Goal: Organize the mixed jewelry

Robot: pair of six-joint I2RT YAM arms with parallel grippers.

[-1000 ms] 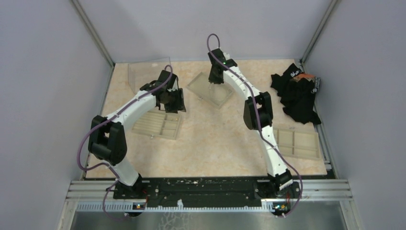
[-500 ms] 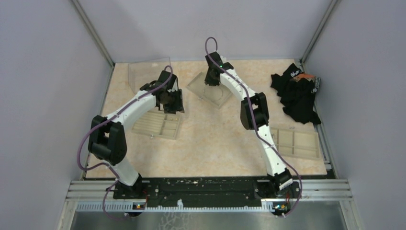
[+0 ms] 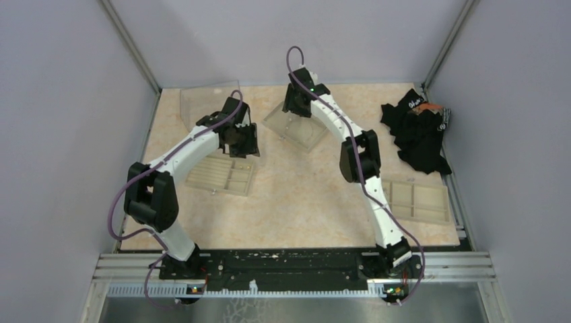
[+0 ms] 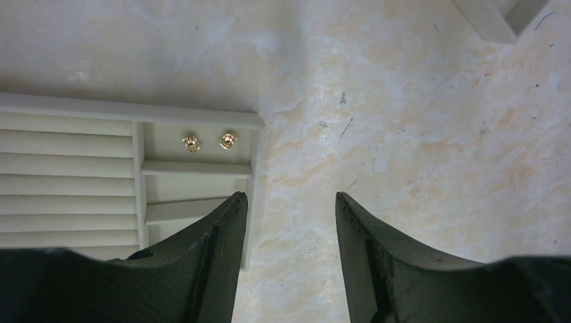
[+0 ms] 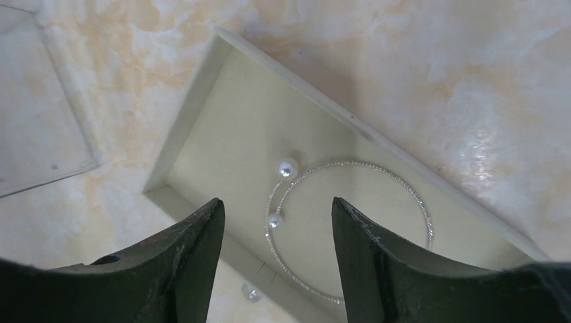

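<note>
Our right pincer (image 5: pixel 276 203) hangs wide open over the shallow tray (image 5: pixel 229 121), where the loop (image 5: pixel 350 163) lies flat with two pearls (image 5: pixel 287 168) at its rim. We have just let go of the loop, and should lift away and leave it there. The left pincer (image 4: pixel 289 196), also open and empty, hovers by the divided tray (image 4: pixel 195 121) holding two studs (image 4: pixel 192 142).

No legible text; white print (image 3: pixel 412 101) on black cloth heap (image 3: pixel 421 145) too small
</note>
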